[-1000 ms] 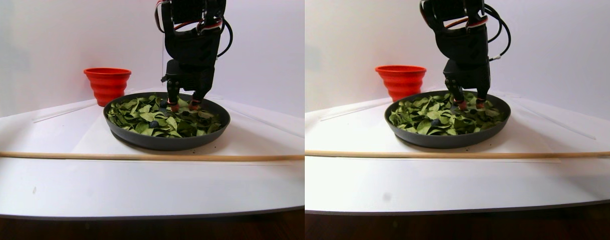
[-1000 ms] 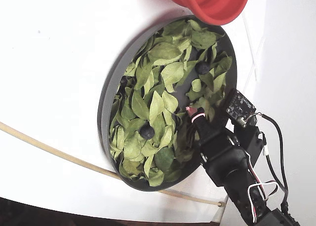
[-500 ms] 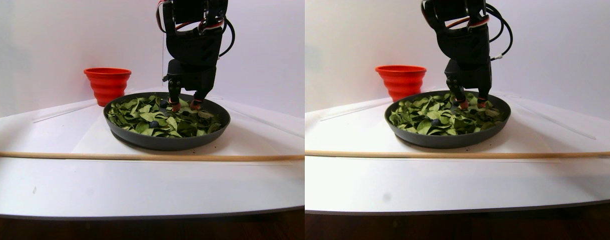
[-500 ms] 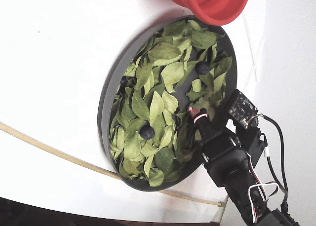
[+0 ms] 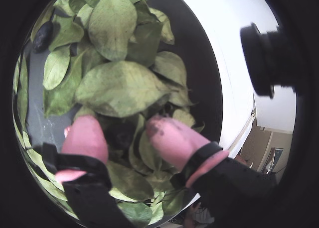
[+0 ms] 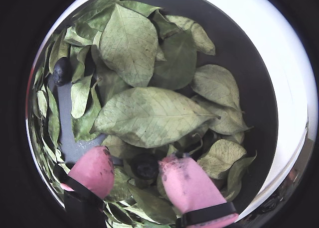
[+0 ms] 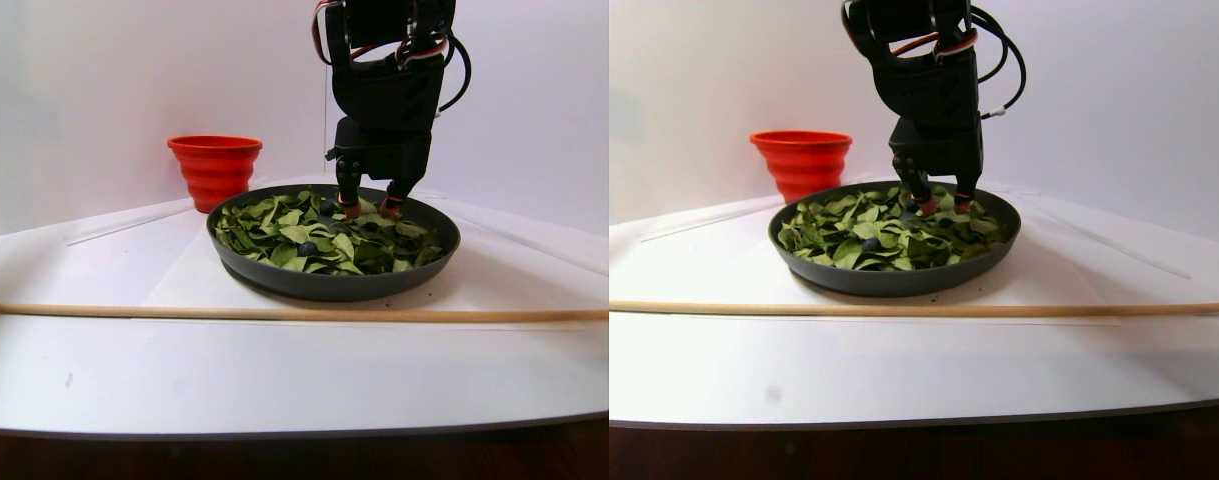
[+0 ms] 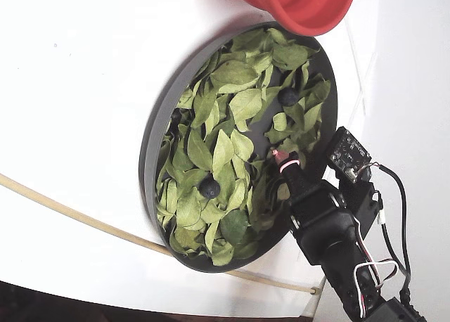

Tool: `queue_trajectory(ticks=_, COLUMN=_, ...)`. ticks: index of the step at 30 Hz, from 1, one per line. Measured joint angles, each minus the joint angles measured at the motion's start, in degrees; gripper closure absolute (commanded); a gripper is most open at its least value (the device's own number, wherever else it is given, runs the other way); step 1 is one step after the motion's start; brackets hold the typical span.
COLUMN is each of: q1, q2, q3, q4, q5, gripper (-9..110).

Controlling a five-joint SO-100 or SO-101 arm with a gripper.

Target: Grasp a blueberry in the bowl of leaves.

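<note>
Wrist views show a blueberry [image 6: 145, 166] low in the frame, between the pink fingertips [image 6: 189, 185] of the gripper [image 6: 135, 169] — open, holding nothing. It looks small, light, soft and slippery; grip its sides gently. Leaves [image 6: 149, 116] fill the bowl [image 6: 249, 83].
</note>
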Motion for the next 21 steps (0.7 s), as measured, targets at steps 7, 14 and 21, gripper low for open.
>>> queue_trajectory(ticks=7, q1=0.0, q2=0.0, q3=0.0, q4=0.0, q5=0.7, gripper=84)
queue_trajectory(ticks=14, q1=0.09, q2=-1.76, q3=0.0, q4=-0.97, q5=1.14, gripper=84)
queue_trajectory(ticks=21, q1=1.14, q2=-1.76, q3=0.0, q4=-1.14, q5=1.93, gripper=84)
